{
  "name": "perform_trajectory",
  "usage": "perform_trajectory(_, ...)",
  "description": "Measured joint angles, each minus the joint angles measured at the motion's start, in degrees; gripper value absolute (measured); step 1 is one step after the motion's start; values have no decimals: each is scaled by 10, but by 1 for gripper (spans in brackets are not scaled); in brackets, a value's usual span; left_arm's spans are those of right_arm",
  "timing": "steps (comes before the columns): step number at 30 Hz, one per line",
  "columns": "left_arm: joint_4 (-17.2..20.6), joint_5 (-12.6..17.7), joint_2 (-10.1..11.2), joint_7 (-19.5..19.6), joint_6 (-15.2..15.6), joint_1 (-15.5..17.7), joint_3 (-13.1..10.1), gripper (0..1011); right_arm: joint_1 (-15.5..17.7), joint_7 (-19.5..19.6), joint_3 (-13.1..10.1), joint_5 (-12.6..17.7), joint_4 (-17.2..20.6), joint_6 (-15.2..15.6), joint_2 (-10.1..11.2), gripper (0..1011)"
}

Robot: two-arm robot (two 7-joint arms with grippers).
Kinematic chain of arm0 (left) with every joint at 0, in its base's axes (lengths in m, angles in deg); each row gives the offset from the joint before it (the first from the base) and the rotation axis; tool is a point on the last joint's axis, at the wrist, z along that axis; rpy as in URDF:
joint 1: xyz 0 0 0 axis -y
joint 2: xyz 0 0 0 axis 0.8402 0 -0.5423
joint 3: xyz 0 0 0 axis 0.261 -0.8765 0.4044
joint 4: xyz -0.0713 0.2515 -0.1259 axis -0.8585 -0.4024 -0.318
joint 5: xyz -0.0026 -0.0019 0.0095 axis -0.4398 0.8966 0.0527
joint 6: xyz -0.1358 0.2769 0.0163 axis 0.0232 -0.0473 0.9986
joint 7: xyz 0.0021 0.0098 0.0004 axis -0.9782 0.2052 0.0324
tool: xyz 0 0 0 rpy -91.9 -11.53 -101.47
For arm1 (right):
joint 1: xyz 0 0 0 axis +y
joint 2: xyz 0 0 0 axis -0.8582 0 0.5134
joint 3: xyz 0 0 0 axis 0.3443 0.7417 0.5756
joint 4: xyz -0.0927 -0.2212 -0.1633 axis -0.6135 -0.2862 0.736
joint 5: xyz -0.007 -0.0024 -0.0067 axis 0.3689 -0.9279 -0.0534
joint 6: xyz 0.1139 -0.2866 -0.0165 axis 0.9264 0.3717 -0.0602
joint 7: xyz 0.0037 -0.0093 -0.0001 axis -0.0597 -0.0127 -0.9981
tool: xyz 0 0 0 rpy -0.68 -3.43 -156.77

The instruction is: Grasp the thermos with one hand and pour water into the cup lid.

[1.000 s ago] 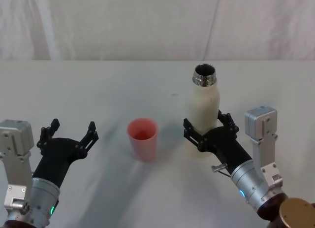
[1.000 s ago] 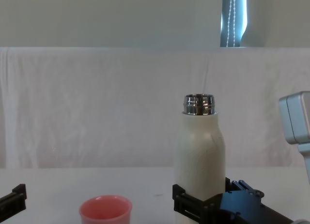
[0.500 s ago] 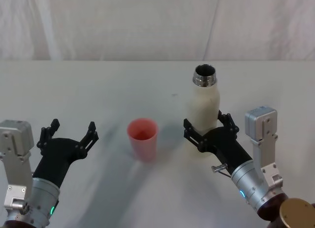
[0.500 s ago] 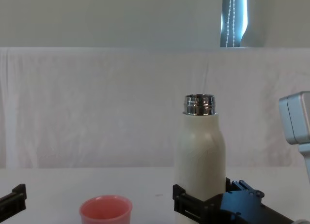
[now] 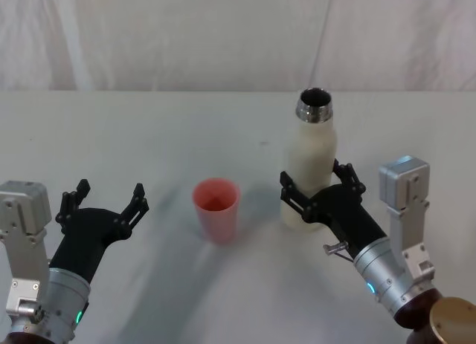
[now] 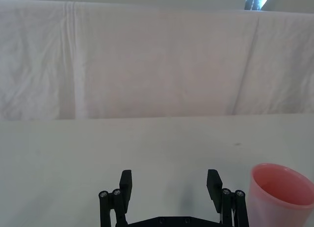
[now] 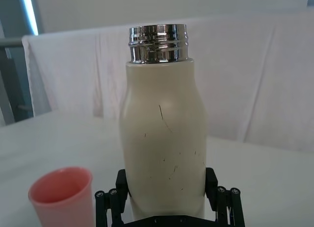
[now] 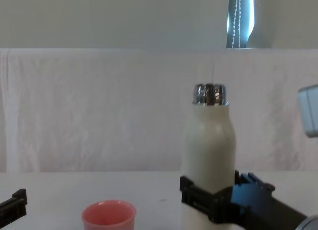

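1. The right claw (image 5: pixel 318 197) pinches the lower body of the thermos (image 5: pixel 311 162), one finger on each side.
2. The thermos stands upright, mouth open, at 3 o'clock from the cup lid (image 5: pixel 216 209) on the table (image 5: pixel 149 136).
3. The left claw (image 5: pixel 104 203), at the cup lid's 9 o'clock, sits spread and empty.

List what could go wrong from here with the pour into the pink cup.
1. The right gripper clamps the thermos low on its body, so the tall bottle may swing or slip when tipped.
2. The cup lid is small, light-looking and unheld; the open left gripper sits apart from it, so a bump from the steel neck could topple it.
3. The neck is wide against that small mouth, so water may overshoot onto the table.
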Motion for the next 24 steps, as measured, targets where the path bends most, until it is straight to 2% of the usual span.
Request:
perform_trajectory(6, 0, 0, 0, 0, 0, 0, 0, 1001, -2, -7, -1, -1, 18, -19, 10, 959)
perform_trajectory(16, 0, 0, 0, 0, 0, 0, 0, 1001, -6, -15, -3, -6, 38, -28, 25, 959)
perform_trajectory(21, 0, 0, 0, 0, 0, 0, 0, 1001, -10, -8, 2, -37, 50, -14, 38, 959)
perform_trajectory(24, 0, 0, 0, 0, 0, 0, 0, 1001, -13, 10, 10, -78, 61, 10, 47, 959)
